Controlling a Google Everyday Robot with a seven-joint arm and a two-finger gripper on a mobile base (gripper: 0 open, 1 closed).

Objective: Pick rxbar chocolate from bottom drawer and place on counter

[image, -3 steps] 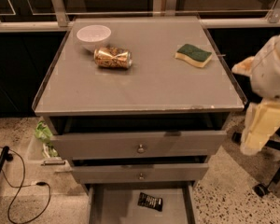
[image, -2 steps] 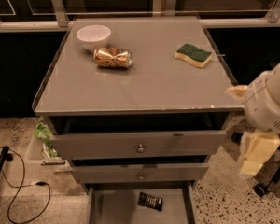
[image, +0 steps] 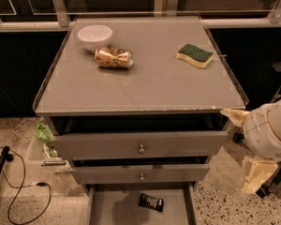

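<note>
Since the rxbar chocolate (image: 151, 202) lies flat in the bottom drawer (image: 113, 212), the gripper (image: 255, 174), low right, open and empty, should swing over and descend vertically.

View: a single camera, set high in front of the cabinet (image: 182, 144), tilted steeply down and forward.
Facing: across the counter (image: 145, 83) toward the rail (image: 23, 25) behind it; the drawer fronts face the lens.
Nearness: close; the counter fills the upper half, and the lower edge cuts the bottom drawer (image: 117, 207).
Right edge: the robot arm (image: 269, 130) enters here, with the gripper (image: 256, 173) low beside the cabinet.
Overlap: one view only.
</note>
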